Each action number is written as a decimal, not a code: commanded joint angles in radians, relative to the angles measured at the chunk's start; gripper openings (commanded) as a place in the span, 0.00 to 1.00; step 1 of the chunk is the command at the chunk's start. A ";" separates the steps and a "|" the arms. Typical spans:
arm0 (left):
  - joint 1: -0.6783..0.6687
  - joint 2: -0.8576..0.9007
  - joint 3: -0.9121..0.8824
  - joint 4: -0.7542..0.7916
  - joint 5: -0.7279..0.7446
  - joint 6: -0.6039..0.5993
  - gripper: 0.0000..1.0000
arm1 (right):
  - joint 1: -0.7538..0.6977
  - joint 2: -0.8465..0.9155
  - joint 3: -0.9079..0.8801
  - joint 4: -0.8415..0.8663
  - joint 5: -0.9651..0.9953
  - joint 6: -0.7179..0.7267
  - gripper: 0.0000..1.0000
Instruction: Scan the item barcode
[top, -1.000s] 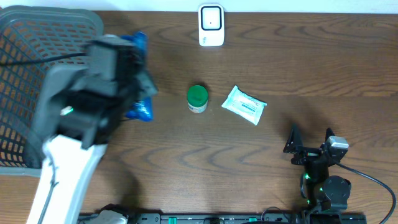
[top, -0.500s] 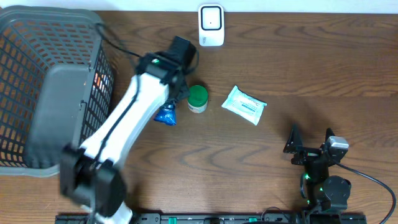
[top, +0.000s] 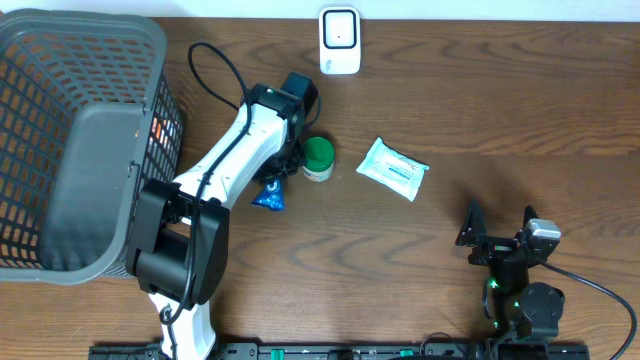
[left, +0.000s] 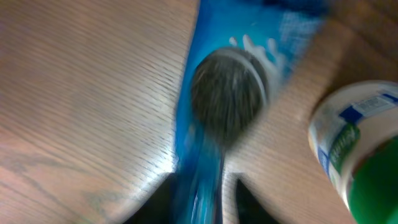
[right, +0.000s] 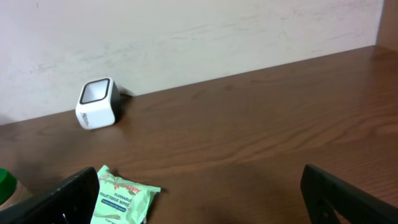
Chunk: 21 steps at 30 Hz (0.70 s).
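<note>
Left pincer (left: 199, 198) around blue packet (top: 268, 193); too blurry to tell if gripping | right pincer (top: 497, 224) wide open, holding nothing | blue packet on table (top: 500, 100) beside green-lid jar (top: 318, 158), well apart from scanner (top: 340, 40) | scan likely not done yet

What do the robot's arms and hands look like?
The left arm has white links, black joints and a looping black cable; the left hand is dark. The right arm is black, with a grey block, a green light and a black cable; the right hand has two dark fingers.
</note>
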 joint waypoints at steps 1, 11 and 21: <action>0.003 -0.010 0.002 -0.005 -0.112 -0.005 0.62 | 0.010 -0.005 -0.002 -0.004 0.005 0.008 0.99; 0.003 -0.030 0.002 -0.002 -0.134 -0.003 0.08 | 0.010 -0.005 -0.002 -0.004 0.005 0.008 0.99; 0.003 -0.030 -0.031 0.072 -0.032 -0.006 0.08 | 0.010 -0.005 -0.002 -0.004 0.005 0.008 0.99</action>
